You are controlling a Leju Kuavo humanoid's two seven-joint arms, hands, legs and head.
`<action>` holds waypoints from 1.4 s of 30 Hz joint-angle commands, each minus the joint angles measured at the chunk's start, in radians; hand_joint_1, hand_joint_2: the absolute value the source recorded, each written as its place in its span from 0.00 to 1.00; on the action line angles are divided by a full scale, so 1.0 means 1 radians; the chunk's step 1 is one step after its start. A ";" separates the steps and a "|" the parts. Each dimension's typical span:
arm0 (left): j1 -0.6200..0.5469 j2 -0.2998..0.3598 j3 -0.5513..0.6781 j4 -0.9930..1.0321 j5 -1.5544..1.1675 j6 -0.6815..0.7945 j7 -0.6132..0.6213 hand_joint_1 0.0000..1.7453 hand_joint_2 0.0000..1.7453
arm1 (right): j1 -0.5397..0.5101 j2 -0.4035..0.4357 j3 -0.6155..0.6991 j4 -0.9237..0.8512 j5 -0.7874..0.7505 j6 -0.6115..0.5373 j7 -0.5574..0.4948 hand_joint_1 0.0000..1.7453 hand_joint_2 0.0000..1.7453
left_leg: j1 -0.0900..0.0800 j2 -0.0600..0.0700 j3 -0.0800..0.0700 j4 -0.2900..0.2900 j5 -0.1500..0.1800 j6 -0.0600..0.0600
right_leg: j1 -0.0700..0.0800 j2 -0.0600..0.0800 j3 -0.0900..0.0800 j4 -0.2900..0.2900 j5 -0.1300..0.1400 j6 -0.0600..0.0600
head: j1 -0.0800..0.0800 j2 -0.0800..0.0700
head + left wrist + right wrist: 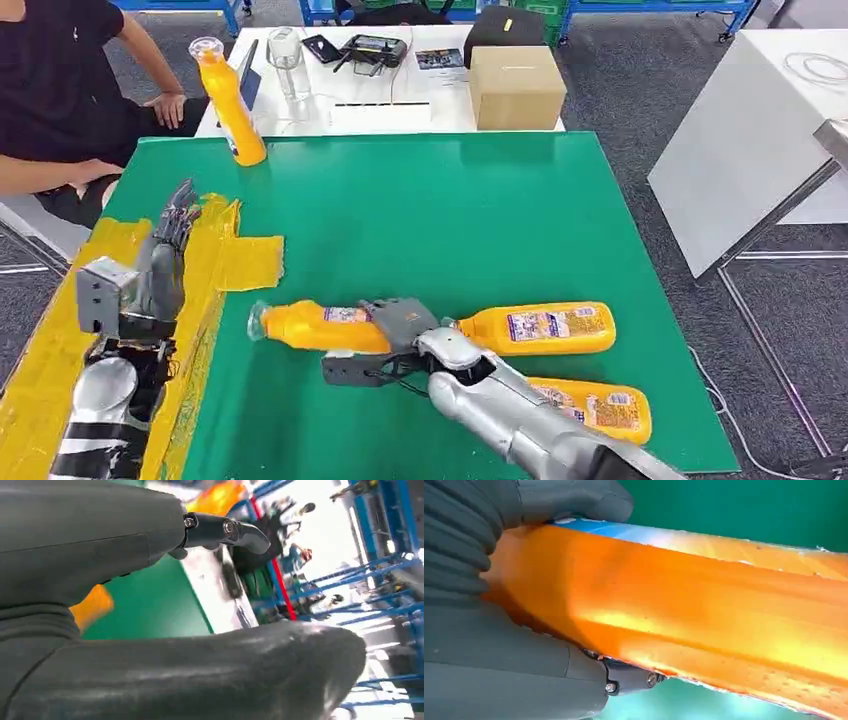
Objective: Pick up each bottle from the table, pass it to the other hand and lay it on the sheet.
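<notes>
My right hand (395, 340) grips an orange bottle (310, 325) that lies lengthwise near the middle of the green table (430, 210), its clear cap pointing toward the yellow sheet (215, 260). In the right wrist view the fingers (574, 500) and thumb wrap the bottle's orange body (704, 605). Two more orange bottles lie flat, one (545, 328) just right of the hand and one (600, 408) under my right forearm. Another bottle (230, 105) stands upright at the table's far left corner. My left hand (160, 265) hovers over the yellow sheet, fingers (220, 530) straight and holding nothing.
A person (60, 90) sits at the far left beside the table. Behind the green table a white table (390, 115) carries a cardboard box (515, 85), a clear cup (285, 60) and a controller (370, 48). Another white table (750, 140) stands at the right.
</notes>
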 commanded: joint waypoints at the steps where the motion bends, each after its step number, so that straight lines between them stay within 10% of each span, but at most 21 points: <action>1: 0.168 -0.093 0.072 -0.201 0.095 0.006 0.009 0.00 0.00 | 0.240 -0.130 -0.253 -0.431 -0.067 -0.056 -0.019 1.00 1.00 | -0.001 -0.001 -0.003 0.000 -0.001 0.001 | -0.001 -0.001 -0.002 0.000 -0.001 0.001 | 0.000 0.000; 2: 0.167 -0.103 0.078 -0.199 0.104 0.017 0.007 0.00 0.00 | 0.256 -0.123 -0.274 -0.444 -0.079 -0.083 -0.038 1.00 1.00 | -0.001 -0.002 -0.004 0.001 -0.002 0.001 | -0.001 -0.001 -0.003 0.000 -0.001 0.001 | 0.000 0.000; 3: 0.191 -0.121 0.079 -0.229 0.119 0.034 -0.007 0.00 1.00 | 0.294 -0.126 -0.304 -0.489 -0.107 -0.104 -0.073 1.00 1.00 | -0.002 -0.003 -0.007 0.000 0.000 0.001 | -0.002 -0.003 -0.006 0.000 -0.001 0.000 | 0.000 0.000; 15: 0.387 -0.186 -0.131 -0.340 0.358 0.015 0.084 0.00 1.00 | 0.485 -0.113 -0.386 -0.746 -0.181 -0.179 -0.227 1.00 1.00 | -0.002 -0.001 -0.011 0.001 -0.002 0.001 | -0.002 0.000 -0.010 0.000 -0.001 0.001 | 0.000 0.000; 42: 0.413 -0.145 -0.274 -0.332 0.404 0.042 0.097 0.00 1.00 | 0.363 -0.101 -0.162 -0.634 -0.129 -0.081 -0.196 1.00 1.00 | -0.002 0.001 -0.010 -0.001 0.000 0.000 | -0.002 0.002 -0.010 -0.001 0.000 0.000 | 0.000 0.000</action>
